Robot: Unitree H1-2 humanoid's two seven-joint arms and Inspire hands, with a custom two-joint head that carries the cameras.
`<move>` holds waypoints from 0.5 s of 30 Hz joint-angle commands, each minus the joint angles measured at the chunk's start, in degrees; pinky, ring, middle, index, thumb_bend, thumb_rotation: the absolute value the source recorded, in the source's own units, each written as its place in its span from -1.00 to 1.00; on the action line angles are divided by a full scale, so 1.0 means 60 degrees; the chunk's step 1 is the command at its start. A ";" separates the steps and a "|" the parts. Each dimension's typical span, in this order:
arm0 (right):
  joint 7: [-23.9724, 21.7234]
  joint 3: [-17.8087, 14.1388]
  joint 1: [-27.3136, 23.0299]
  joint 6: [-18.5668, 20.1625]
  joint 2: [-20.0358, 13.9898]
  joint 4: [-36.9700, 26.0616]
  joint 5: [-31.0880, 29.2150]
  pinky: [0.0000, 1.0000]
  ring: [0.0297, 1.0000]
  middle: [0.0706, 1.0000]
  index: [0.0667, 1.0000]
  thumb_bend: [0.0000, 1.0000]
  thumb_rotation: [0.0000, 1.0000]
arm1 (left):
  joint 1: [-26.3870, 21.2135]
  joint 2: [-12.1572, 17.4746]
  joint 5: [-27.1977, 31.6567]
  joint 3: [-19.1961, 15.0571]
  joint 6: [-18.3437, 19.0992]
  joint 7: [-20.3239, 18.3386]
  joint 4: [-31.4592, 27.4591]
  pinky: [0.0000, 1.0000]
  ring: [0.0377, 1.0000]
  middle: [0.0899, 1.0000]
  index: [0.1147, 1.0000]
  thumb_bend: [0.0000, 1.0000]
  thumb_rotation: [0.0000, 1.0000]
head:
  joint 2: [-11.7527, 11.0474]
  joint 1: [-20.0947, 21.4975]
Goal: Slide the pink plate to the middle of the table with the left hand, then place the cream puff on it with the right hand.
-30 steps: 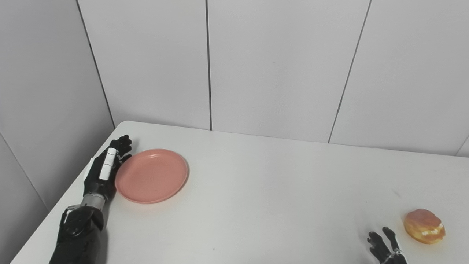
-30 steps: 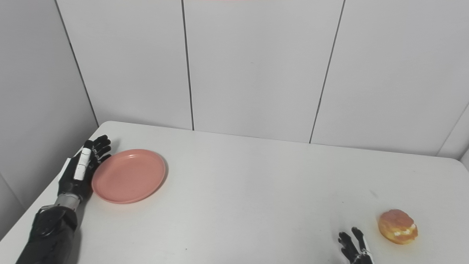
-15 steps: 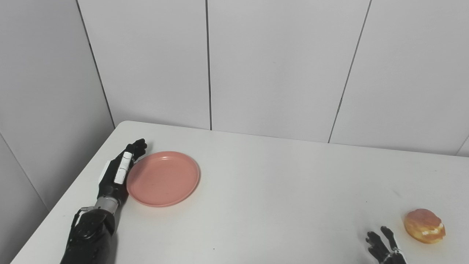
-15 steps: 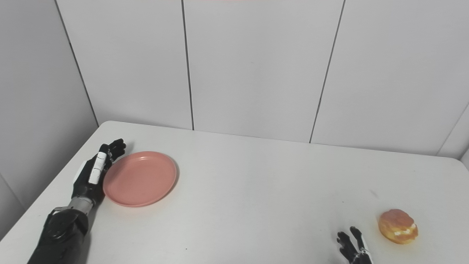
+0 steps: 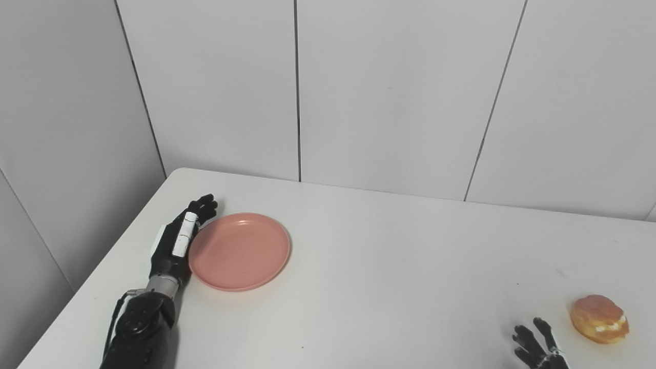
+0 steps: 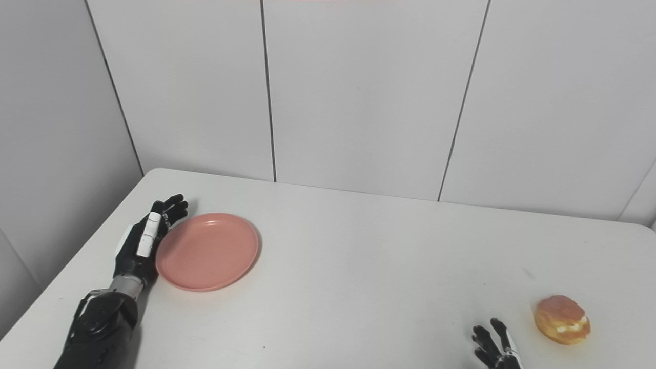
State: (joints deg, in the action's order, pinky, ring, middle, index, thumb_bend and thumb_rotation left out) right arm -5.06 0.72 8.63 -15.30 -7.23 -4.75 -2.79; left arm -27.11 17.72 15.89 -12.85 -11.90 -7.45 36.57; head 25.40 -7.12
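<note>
The pink plate (image 5: 239,251) lies flat on the left part of the white table (image 5: 389,266). My left hand (image 5: 177,245) is open, on edge, its fingers stretched along the plate's left rim and touching it. The cream puff (image 5: 599,318), golden with a white filling seam, sits near the table's right front. My right hand (image 5: 535,349) is open at the bottom edge, a short way left of the puff; only its fingertips show.
Grey wall panels (image 5: 394,92) close off the back and left side of the table. The table's left edge (image 5: 97,271) runs close beside my left forearm (image 5: 138,333).
My left hand has pushed the plate to the right, toward the table's middle. The camera has also shifted a little. The right hand and the cream puff have stayed where they were.
</note>
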 commanded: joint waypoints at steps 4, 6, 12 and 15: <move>-0.0093 0.0324 0.0223 0.0781 0.0193 0.0291 0.0161 0.78 0.77 0.73 0.89 0.62 1.00 | -0.0176 -0.0830 0.0025 0.0354 0.0759 0.0004 -0.0322 0.61 0.74 0.62 0.45 0.84 0.72 | 0.0054 0.0065; -0.0086 0.0343 0.0230 0.0772 0.0178 0.0277 0.0189 0.78 0.77 0.74 0.89 0.63 1.00 | -0.0139 -0.0933 0.0066 0.0371 0.0845 0.0007 -0.0446 0.61 0.75 0.63 0.45 0.83 0.71 | 0.0084 0.0119; -0.0038 0.0405 0.0254 0.0888 0.0222 0.0149 0.0253 0.78 0.79 0.74 0.89 0.67 1.00 | -0.0086 -0.1167 0.0008 0.0491 0.0816 -0.0031 -0.0551 0.71 0.77 0.67 0.50 0.80 0.72 | 0.0232 0.0477; -0.0017 0.0464 0.0264 0.0865 0.0256 0.0145 0.0332 0.77 0.78 0.73 0.88 0.67 1.00 | -0.0075 -0.1303 0.0091 0.0449 0.0965 -0.0022 -0.0639 0.74 0.78 0.67 0.50 0.83 0.71 | 0.0275 0.0812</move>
State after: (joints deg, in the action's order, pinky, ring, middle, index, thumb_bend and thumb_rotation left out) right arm -4.33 2.18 8.33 -14.42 -6.42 -5.45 -1.58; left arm -28.36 10.11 16.17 -10.00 -8.37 -7.65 32.53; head 26.98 -2.21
